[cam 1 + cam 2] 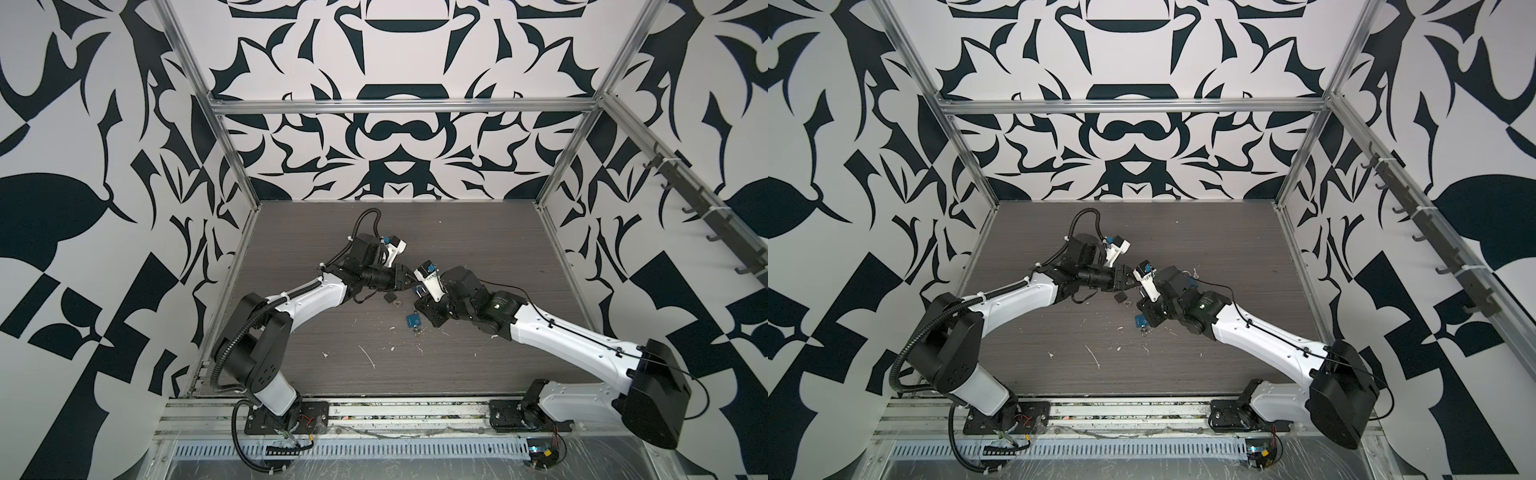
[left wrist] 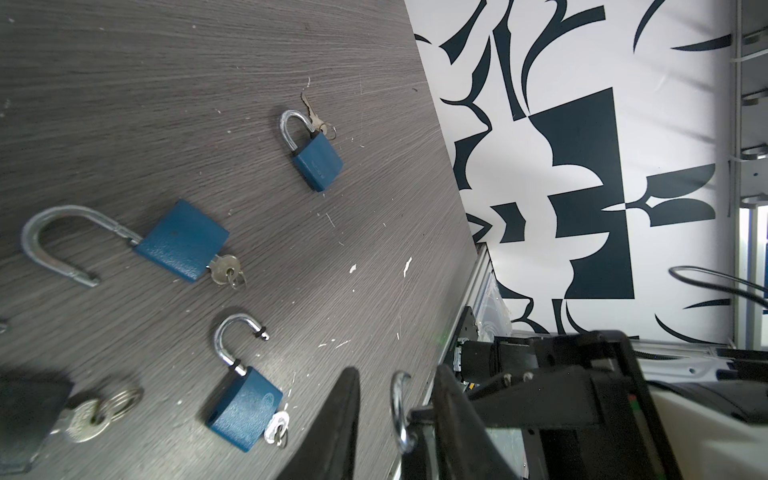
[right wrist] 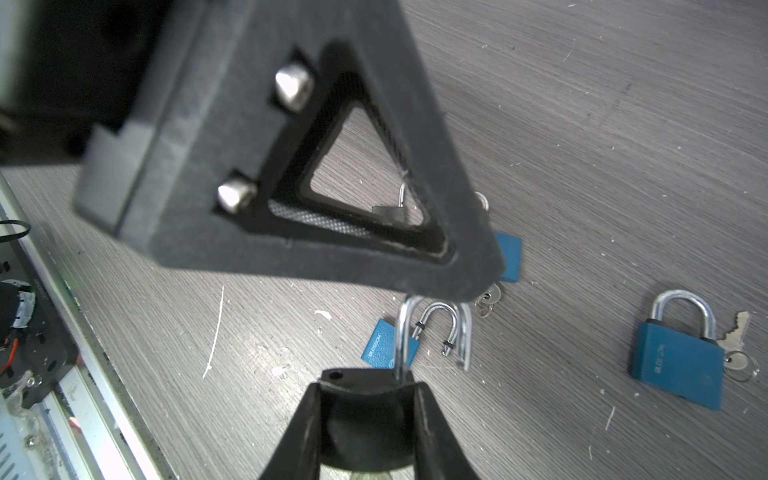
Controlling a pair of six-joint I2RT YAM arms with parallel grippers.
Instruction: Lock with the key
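I am holding the small black metal padlock by its body in my right gripper, whose fingers are clamping its 2 flat sides, above the middle of the grey wood-grain tabletop. Its silver steel shackle is standing swung open, with 1 leg free of the body. My left gripper is straddling the shackle's curve with the fingers set narrow. A slim gap is showing on each side, so they are not pinching it.

I am judging the lock to be dense, rigid and not fragile. The polished round shackle is looking slippery and likely to roll between pads, but I am planning to close my left fingers on it. I am not making out the key for sure. 3 blue padlocks are lying nearby on the tabletop.
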